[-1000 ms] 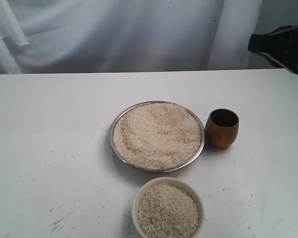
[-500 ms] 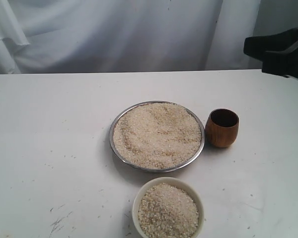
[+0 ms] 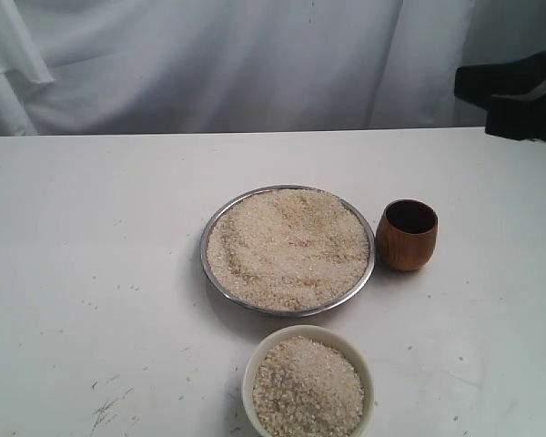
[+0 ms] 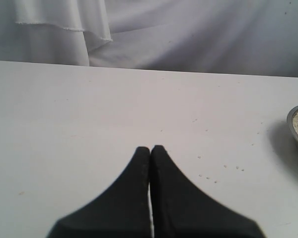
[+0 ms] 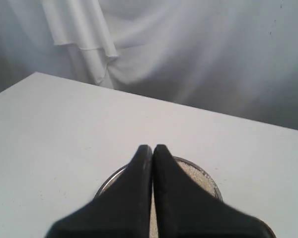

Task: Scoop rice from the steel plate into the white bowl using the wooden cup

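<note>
The steel plate (image 3: 208, 225) sits mid-table, heaped with rice (image 3: 287, 248). Just to its right stands the wooden cup (image 3: 407, 235), upright and empty. The white bowl (image 3: 255, 360) at the front edge is full of rice (image 3: 308, 386). My right gripper (image 5: 152, 147) is shut with nothing in it, raised above the table; the plate's rim (image 5: 111, 177) and rice (image 5: 196, 176) show behind its fingers. Part of the right arm (image 3: 514, 91) shows dark at the exterior view's far right edge. My left gripper (image 4: 150, 148) is shut and empty over bare table, with the plate's edge (image 4: 294, 130) off to one side.
A white table (image 3: 91, 246) carries everything, with loose rice grains (image 4: 223, 169) scattered on it. A white draped curtain (image 3: 209, 64) hangs behind the table's far edge.
The right arm at the exterior view's right edge has shifted slightly and now shows more of its dark body. Plate, cup and bowl have not moved.
</note>
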Controlling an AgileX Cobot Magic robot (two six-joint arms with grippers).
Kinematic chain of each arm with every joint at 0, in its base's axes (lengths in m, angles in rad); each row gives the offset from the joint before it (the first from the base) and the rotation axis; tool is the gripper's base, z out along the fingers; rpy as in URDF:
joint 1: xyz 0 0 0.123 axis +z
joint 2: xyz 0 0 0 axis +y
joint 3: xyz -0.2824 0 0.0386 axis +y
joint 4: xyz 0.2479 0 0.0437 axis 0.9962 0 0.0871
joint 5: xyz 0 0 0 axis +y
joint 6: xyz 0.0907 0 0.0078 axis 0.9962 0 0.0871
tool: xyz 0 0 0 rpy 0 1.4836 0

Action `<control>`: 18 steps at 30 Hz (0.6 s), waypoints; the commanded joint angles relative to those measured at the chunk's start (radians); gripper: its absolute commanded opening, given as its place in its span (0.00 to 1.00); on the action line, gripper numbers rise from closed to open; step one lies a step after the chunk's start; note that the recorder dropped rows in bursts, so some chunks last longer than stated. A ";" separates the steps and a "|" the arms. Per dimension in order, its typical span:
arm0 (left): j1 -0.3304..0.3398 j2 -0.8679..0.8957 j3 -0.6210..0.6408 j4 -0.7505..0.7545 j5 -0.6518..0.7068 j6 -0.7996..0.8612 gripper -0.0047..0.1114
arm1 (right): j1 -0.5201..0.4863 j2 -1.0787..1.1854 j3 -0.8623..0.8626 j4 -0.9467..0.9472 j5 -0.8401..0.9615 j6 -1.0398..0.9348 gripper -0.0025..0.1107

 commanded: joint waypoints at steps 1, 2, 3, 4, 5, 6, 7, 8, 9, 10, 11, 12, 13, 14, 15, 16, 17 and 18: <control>-0.003 -0.004 0.005 0.001 -0.007 -0.001 0.04 | -0.022 -0.110 0.011 -0.003 0.016 0.009 0.02; -0.003 -0.004 0.005 0.001 -0.007 -0.001 0.04 | -0.034 -0.142 0.019 -0.003 0.026 0.009 0.02; -0.003 -0.004 0.005 0.001 -0.007 -0.001 0.04 | -0.047 -0.175 0.030 -0.003 0.037 0.013 0.02; -0.003 -0.004 0.005 0.001 -0.007 -0.001 0.04 | -0.070 -0.209 0.047 -0.003 0.052 0.016 0.02; -0.003 -0.004 0.005 0.001 -0.007 -0.001 0.04 | -0.086 -0.244 0.066 -0.003 0.063 0.021 0.02; -0.003 -0.004 0.005 0.001 -0.007 -0.001 0.04 | -0.101 -0.270 0.085 -0.003 0.079 0.029 0.02; -0.003 -0.004 0.005 0.001 -0.007 -0.001 0.04 | -0.123 -0.310 0.115 -0.003 0.110 0.048 0.02; -0.003 -0.004 0.005 0.001 -0.007 -0.001 0.04 | -0.139 -0.338 0.137 -0.003 0.134 0.063 0.02; -0.003 -0.004 0.005 0.001 -0.007 -0.001 0.04 | -0.160 -0.366 0.160 -0.003 0.164 0.080 0.02; -0.003 -0.004 0.005 0.001 -0.007 -0.001 0.04 | -0.181 -0.409 0.196 -0.003 0.192 0.107 0.02; -0.003 -0.004 0.005 0.001 -0.007 -0.001 0.04 | -0.202 -0.438 0.220 -0.003 0.219 0.126 0.02; -0.003 -0.004 0.005 0.001 -0.007 -0.001 0.04 | -0.216 -0.475 0.245 -0.003 0.239 0.147 0.02; -0.003 -0.004 0.005 0.001 -0.007 -0.001 0.04 | -0.235 -0.511 0.281 -0.003 0.263 0.160 0.02; -0.003 -0.004 0.005 0.001 -0.007 -0.001 0.04 | -0.245 -0.545 0.304 -0.003 0.275 0.165 0.02; -0.003 -0.004 0.005 0.001 -0.007 -0.001 0.04 | -0.254 -0.571 0.332 -0.003 0.286 0.171 0.02; -0.003 -0.004 0.005 0.001 -0.007 -0.001 0.04 | -0.264 -0.608 0.358 -0.003 0.303 0.173 0.02; -0.003 -0.004 0.005 0.001 -0.007 -0.001 0.04 | -0.270 -0.631 0.381 -0.003 0.305 0.176 0.02; -0.003 -0.004 0.005 0.001 -0.007 -0.001 0.04 | -0.275 -0.657 0.402 -0.003 0.312 0.176 0.02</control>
